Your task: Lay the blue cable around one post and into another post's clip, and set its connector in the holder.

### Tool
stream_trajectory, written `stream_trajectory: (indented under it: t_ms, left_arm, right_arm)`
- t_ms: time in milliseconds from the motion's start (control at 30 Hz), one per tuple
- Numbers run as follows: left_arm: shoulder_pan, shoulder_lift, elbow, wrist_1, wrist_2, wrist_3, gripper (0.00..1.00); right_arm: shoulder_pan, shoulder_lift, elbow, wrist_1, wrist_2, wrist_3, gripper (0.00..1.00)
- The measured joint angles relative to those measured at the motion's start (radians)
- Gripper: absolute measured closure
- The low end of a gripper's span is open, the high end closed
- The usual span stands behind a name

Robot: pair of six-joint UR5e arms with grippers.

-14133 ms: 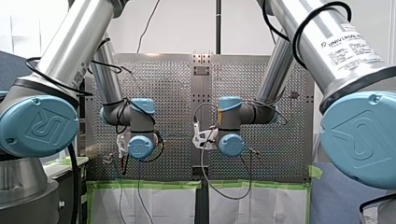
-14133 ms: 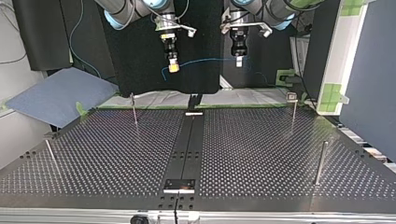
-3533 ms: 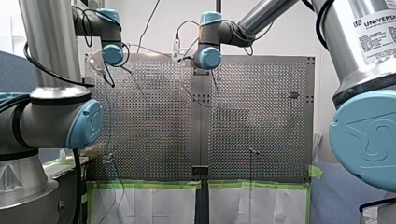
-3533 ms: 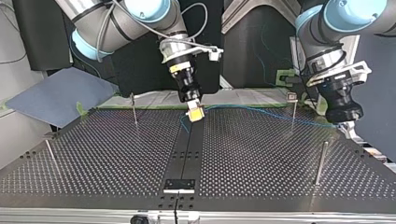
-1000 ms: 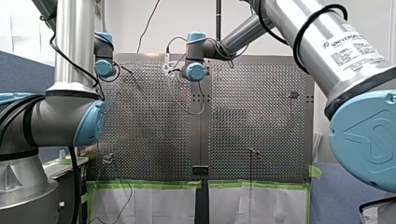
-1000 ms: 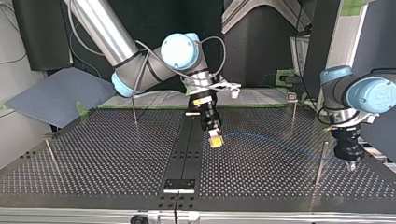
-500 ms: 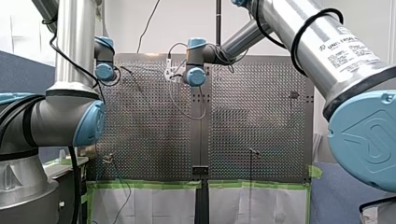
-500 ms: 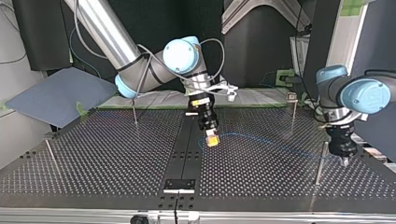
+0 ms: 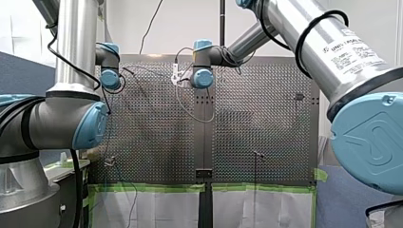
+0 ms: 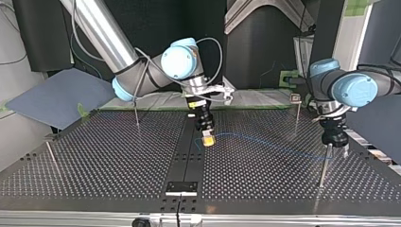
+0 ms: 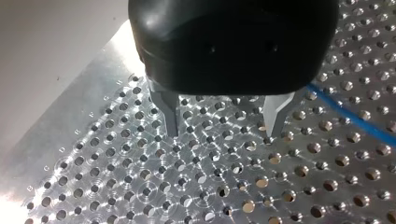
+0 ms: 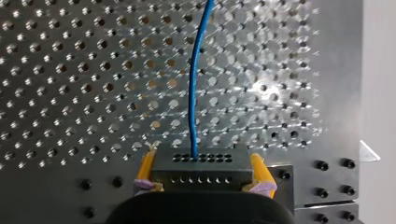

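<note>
In the right wrist view my right gripper (image 12: pixel 201 157) is shut on the dark connector (image 12: pixel 201 173) with its yellow pads, and the blue cable (image 12: pixel 195 88) runs straight ahead over the perforated plate. The top view shows that right gripper (image 10: pixel 207 140) low beside the centre strip. From there the cable (image 10: pixel 265 143) trails to the thin post (image 10: pixel 324 165) at the view's right. My left gripper (image 10: pixel 336 146) hangs just beyond that post. Its metal fingers (image 11: pixel 170 116) stand open around nothing in the left wrist view, with the cable (image 11: pixel 359 122) lying beside them.
More posts stand in the top view: one with a clip on top (image 10: pixel 296 101), one at the far left (image 10: pixel 135 111) and one near the left edge (image 10: pixel 51 156). A black holder block (image 10: pixel 181 187) sits at the near end of the centre strip.
My left gripper is open and empty and has moved slightly toward the top view's left, still just beyond the post. My right gripper has carried the connector slightly to that view's left.
</note>
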Motion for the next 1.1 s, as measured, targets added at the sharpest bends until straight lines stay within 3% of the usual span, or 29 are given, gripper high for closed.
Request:
stream_trajectory:
  t_ms: [233, 500, 733, 1100]
  left_arm:
    - [-0.017, 0.000, -0.001, 0.005, -0.019, -0.001, 0.05]
    - [-0.022, -0.001, -0.012, 0.025, -0.017, -0.002, 0.03]
    - [-0.022, -0.001, -0.029, 0.062, -0.021, -0.018, 0.00]
    - [-0.022, -0.002, -0.036, 0.068, -0.048, -0.022, 0.00]
  right_arm:
    - [-0.014, 0.002, 0.015, 0.016, 0.002, -0.001, 1.00]
    - [-0.044, 0.004, 0.069, -0.023, 0.004, 0.011, 1.00]
    - [-0.063, 0.005, 0.094, -0.030, 0.004, 0.017, 1.00]
    - [-0.107, 0.006, 0.184, -0.108, 0.009, 0.027, 1.00]
